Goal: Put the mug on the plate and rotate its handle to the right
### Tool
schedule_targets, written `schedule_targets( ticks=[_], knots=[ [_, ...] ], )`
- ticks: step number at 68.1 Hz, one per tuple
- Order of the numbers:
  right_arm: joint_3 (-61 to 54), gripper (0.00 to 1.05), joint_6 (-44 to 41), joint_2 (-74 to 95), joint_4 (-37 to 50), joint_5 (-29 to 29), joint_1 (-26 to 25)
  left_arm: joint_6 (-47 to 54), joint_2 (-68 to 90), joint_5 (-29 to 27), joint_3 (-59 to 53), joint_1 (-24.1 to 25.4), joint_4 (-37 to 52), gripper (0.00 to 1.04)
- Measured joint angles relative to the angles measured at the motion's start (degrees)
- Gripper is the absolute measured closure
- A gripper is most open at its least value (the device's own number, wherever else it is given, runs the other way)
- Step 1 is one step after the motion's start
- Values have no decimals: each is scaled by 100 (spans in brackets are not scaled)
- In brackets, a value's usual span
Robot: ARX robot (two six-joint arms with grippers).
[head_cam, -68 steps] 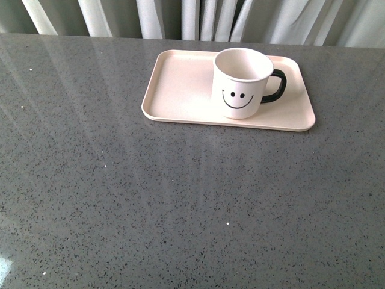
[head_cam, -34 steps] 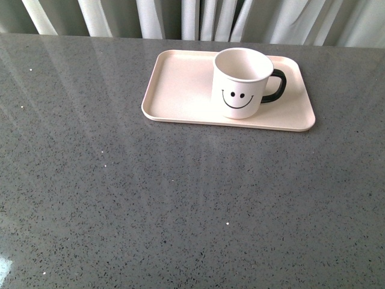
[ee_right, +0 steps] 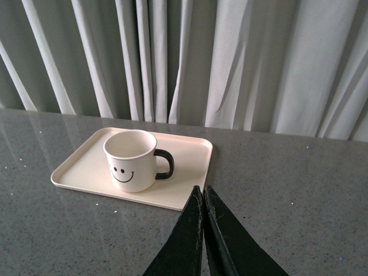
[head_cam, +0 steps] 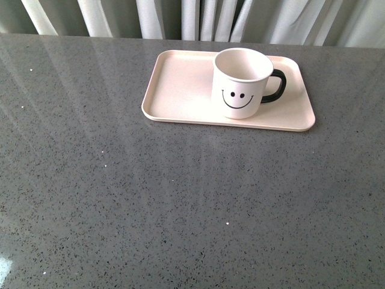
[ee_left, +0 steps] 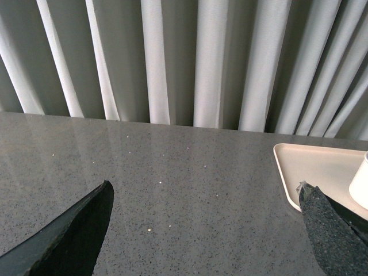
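The cream-white mug (head_cam: 240, 82) stands upright on the right half of the pale pink plate (head_cam: 180, 90), smiley face toward me, black handle (head_cam: 277, 85) pointing right. Neither gripper shows in the front view. In the right wrist view the mug (ee_right: 130, 159) with its handle (ee_right: 165, 164) stands on the plate (ee_right: 75, 167); my right gripper (ee_right: 202, 190) is shut and empty, held back from the plate's near edge. In the left wrist view my left gripper (ee_left: 205, 192) is open and empty over bare table, beside the plate's corner (ee_left: 310, 167) and an edge of the mug (ee_left: 361, 183).
The grey speckled table (head_cam: 180, 205) stretches wide in front of the plate. Pale pleated curtains (head_cam: 198, 18) hang right behind the table's far edge.
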Motion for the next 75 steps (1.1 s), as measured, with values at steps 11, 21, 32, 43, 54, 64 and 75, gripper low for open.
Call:
schedule_targets(
  ticks=[11,21,32,43,54,64,75],
  knots=[
    [0,76,0,-9,-2,0,0,0,0,0,0,0,0,9],
    [0,49,0,-9,-2,0,0,0,0,0,0,0,0,9],
    [0,21,0,-9,-2,0,0,0,0,0,0,0,0,9],
    [0,10,2,-9,-2,0,0,0,0,0,0,0,0,9],
    [0,9,4,-9,-2,0,0,0,0,0,0,0,0,9],
    [0,9,2,-9,-2,0,0,0,0,0,0,0,0,9],
    [0,9,4,-9,-2,0,0,0,0,0,0,0,0,9]
  ],
)
